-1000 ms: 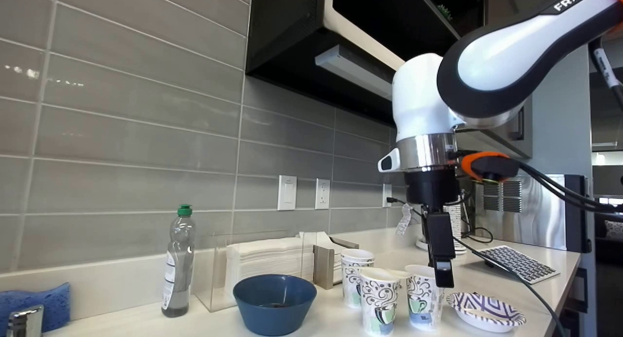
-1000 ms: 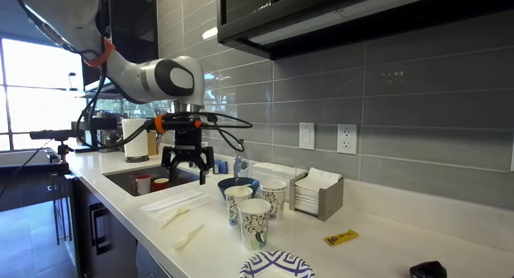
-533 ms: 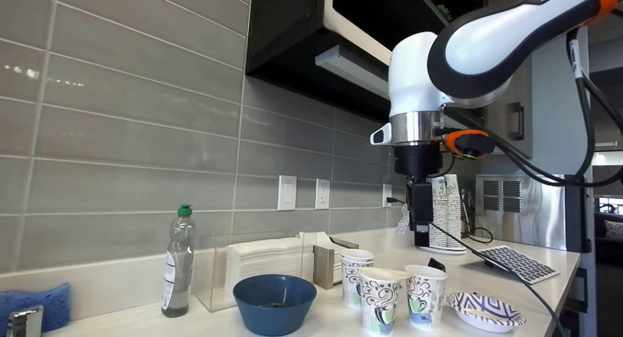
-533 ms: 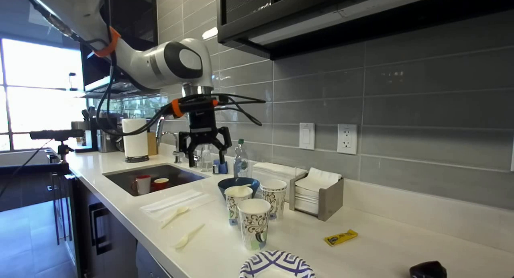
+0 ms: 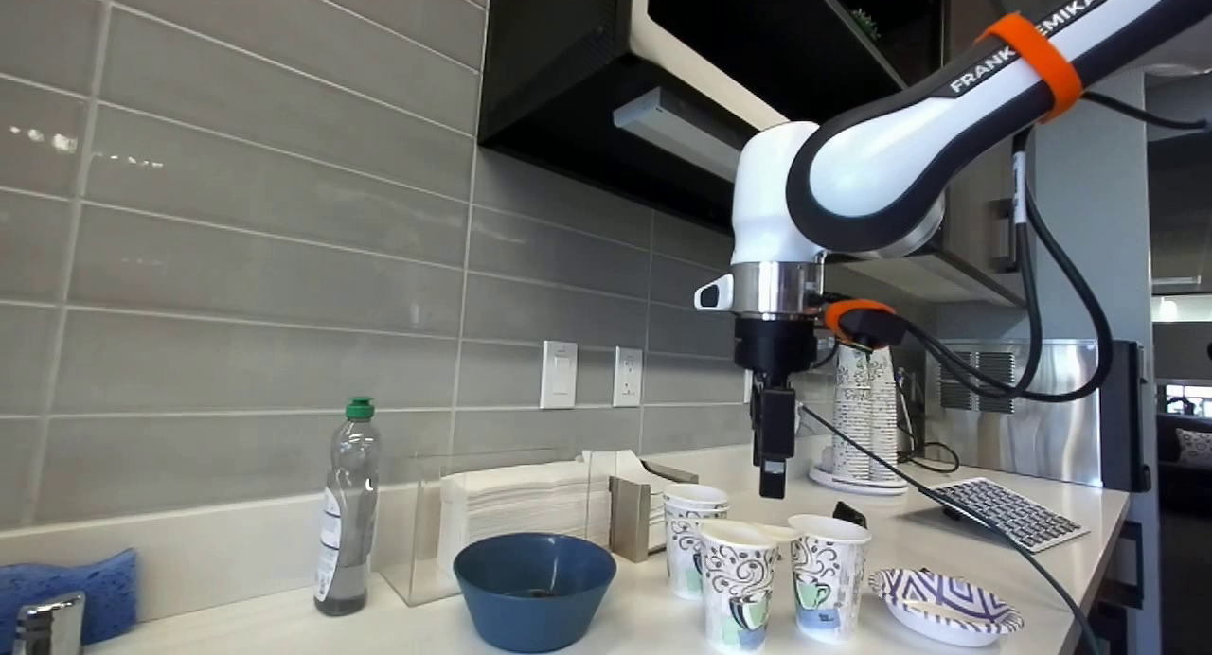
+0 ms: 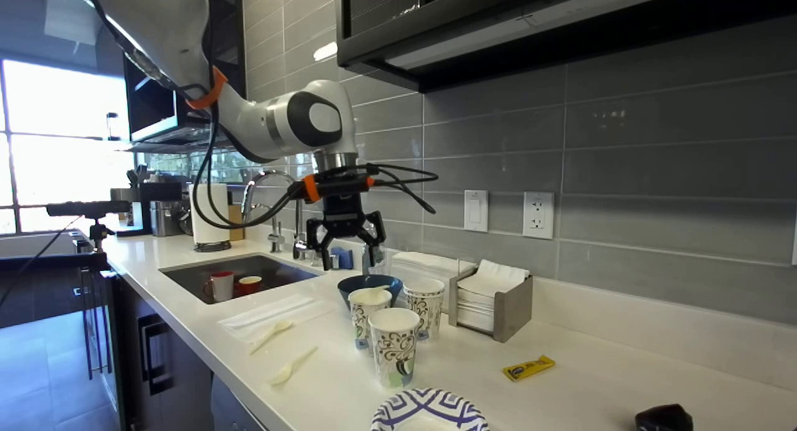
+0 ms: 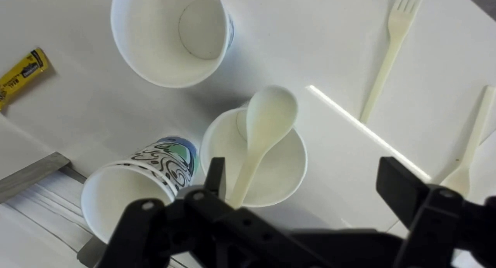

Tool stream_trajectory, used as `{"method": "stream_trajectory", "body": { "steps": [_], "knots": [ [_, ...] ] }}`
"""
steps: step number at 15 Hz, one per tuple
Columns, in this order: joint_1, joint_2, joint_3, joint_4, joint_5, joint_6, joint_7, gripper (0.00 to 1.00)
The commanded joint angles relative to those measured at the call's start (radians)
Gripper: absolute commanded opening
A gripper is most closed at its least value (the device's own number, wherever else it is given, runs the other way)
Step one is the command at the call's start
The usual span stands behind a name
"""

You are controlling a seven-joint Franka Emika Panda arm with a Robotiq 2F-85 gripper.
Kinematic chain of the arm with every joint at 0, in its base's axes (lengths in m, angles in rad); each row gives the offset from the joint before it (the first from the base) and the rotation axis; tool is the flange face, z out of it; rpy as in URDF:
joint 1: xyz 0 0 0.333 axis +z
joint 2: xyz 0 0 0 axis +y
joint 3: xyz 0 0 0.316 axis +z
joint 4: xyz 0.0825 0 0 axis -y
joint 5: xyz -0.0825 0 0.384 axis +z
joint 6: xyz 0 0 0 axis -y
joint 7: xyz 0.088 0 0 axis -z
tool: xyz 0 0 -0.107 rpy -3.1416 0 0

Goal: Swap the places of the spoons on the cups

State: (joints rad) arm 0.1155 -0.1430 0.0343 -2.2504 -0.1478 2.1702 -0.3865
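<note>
Spoon pale cream, oval-bowled, lying across rim of white cup printed with dark swirls; hand spread wide.

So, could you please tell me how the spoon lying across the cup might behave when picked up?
The spoon looks like thin plastic, so it is probably light and fairly stiff. Its smooth-looking surface may let it twist in a grip. It lies across the cup with its broad end overhanging, so a nudge might slide it off.

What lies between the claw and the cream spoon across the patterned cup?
Only air; in an exterior view, a gap separates claw and cream spoon.
</note>
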Motion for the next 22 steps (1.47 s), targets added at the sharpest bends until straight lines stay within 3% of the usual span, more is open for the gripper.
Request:
{"method": "stream_trajectory", "body": {
  "steps": [1, 15, 22],
  "knots": [
    [-0.013, 0.069, 0.002, 0.034, 0.008, 0.047, -0.028, 1.0],
    [-0.041, 0.142, 0.001, 0.043, 0.04, 0.142, -0.066, 1.0],
    [-0.054, 0.16, 0.001, 0.05, 0.079, 0.173, -0.104, 0.9]
  ]
}}
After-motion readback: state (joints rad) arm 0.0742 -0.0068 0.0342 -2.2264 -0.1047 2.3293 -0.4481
